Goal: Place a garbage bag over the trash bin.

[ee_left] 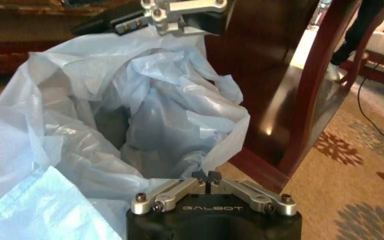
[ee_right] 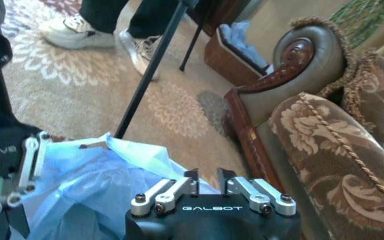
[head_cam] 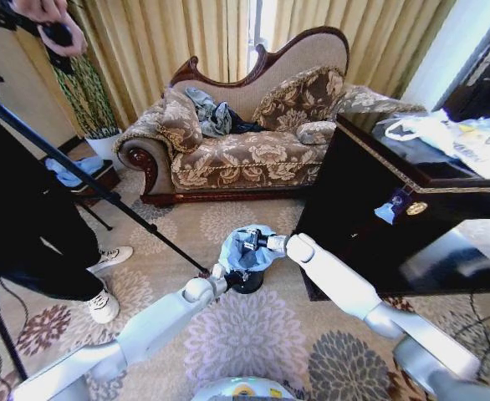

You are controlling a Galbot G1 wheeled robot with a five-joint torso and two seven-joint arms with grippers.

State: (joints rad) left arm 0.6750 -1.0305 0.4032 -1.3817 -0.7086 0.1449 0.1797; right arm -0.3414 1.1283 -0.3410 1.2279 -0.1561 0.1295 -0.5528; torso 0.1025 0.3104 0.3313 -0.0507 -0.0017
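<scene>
The pale blue garbage bag [head_cam: 235,251] is draped over the small black trash bin [head_cam: 247,284] on the carpet in front of the sofa. My left gripper [head_cam: 226,269] sits at the bag's near rim. In the left wrist view its fingertips [ee_left: 207,176] are shut together on a fold of the garbage bag [ee_left: 178,100], whose mouth gapes over the dark bin. My right gripper [head_cam: 255,241] hovers at the far rim. The right wrist view shows its fingers [ee_right: 209,176] a little apart, the garbage bag [ee_right: 98,185] edge beside one finger.
A dark wooden cabinet [head_cam: 379,217] stands close on the right of the bin, with white plastic bags [head_cam: 446,134] on top. The patterned sofa [head_cam: 245,150] is behind. A tripod leg [head_cam: 103,192] slants down to the bin's left, beside a standing person's shoes [head_cam: 103,305].
</scene>
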